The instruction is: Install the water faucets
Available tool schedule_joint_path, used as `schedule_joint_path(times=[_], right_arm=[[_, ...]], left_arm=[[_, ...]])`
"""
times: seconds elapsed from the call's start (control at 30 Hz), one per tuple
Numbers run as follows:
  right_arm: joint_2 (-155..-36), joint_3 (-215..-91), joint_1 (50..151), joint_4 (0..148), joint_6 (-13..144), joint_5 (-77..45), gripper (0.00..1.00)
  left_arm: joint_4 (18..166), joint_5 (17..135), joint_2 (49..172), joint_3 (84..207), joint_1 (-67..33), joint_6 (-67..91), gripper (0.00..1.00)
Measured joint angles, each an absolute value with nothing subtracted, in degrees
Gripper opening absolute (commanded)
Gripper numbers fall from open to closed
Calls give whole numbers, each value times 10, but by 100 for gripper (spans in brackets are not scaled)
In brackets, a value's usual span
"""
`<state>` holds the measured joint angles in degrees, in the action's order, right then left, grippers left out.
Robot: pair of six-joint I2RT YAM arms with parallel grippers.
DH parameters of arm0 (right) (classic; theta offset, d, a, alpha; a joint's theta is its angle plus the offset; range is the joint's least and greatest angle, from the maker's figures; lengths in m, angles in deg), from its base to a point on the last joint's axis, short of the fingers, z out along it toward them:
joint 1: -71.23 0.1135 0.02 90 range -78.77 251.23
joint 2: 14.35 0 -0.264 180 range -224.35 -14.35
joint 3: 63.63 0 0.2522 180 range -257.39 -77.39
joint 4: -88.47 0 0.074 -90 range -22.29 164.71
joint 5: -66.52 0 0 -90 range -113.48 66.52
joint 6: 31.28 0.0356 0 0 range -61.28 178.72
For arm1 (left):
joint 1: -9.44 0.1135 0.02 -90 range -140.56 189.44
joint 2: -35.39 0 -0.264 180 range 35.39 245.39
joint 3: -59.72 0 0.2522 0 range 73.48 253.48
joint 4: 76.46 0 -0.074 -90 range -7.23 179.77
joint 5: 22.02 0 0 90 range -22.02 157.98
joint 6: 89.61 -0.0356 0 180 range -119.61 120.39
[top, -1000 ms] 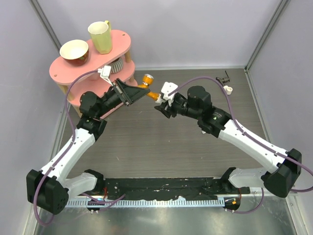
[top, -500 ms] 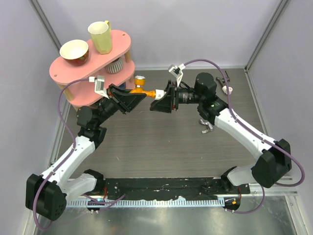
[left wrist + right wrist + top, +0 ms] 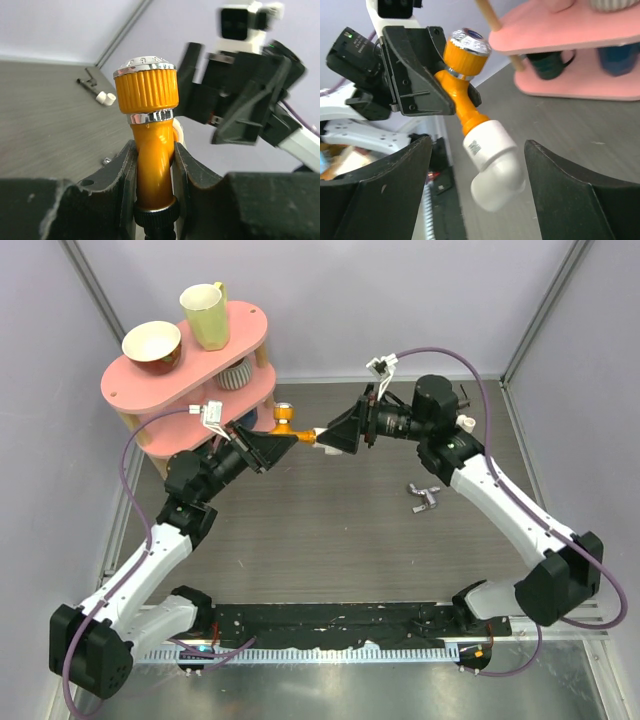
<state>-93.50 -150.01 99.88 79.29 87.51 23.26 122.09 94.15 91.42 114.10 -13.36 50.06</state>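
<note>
My left gripper [image 3: 290, 437] is shut on the stem of the orange tap [image 3: 286, 425] and holds it in the air in front of the pink shelf. In the left wrist view [image 3: 151, 150] the orange knob with a silvery cap [image 3: 145, 65] points up above the jaws. The white pipe fitting [image 3: 322, 436] sits on the tap's far end. My right gripper [image 3: 328, 437] faces the left one. In the right wrist view the right gripper [image 3: 477, 172] is open. Its fingers [image 3: 385, 192] stand on either side of the white fitting [image 3: 495, 167] without touching it. The orange tap [image 3: 462, 95] runs from the fitting into the left gripper [image 3: 417, 87].
A pink three-tier shelf [image 3: 240, 320] at the back left holds a bowl [image 3: 152, 345] and a yellow mug [image 3: 205, 315]. A small silver tap piece [image 3: 424, 498] lies on the table under the right arm. The dark tap piece with a white end [image 3: 102, 95] lies at the back right.
The right arm has swung back and turned its gripper to face the left one, with its jaws now around the white fitting. The left gripper has kept hold of the tap and shifted slightly.
</note>
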Motion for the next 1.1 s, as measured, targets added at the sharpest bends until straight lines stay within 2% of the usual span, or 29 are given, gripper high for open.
schedule_joint_path(times=[0.17, 0.4, 0.8, 0.9, 1.0, 1.03, 1.07, 1.1], right_arm=[[-881, -1495, 998, 717, 729, 168, 83], [-809, -1416, 1002, 734, 583, 133, 86], [-821, -1409, 1013, 750, 477, 124, 83], [-830, -1409, 1013, 752, 467, 127, 71], [-841, -1411, 1013, 750, 465, 143, 44], [-845, -1414, 1013, 749, 466, 150, 30], [-848, -1418, 1014, 746, 468, 155, 25], [-851, -1422, 1014, 745, 470, 161, 14]], left_arm=[[1158, 884, 915, 1145, -133, 572, 0], [1117, 871, 929, 1172, -133, 638, 0], [1114, 922, 955, 1200, -133, 678, 0], [1114, 946, 966, 1207, -133, 684, 0], [1114, 963, 977, 1216, -133, 688, 0], [1115, 964, 979, 1218, -133, 688, 0], [1117, 968, 980, 1218, -131, 689, 0], [1119, 970, 980, 1219, -129, 688, 0]])
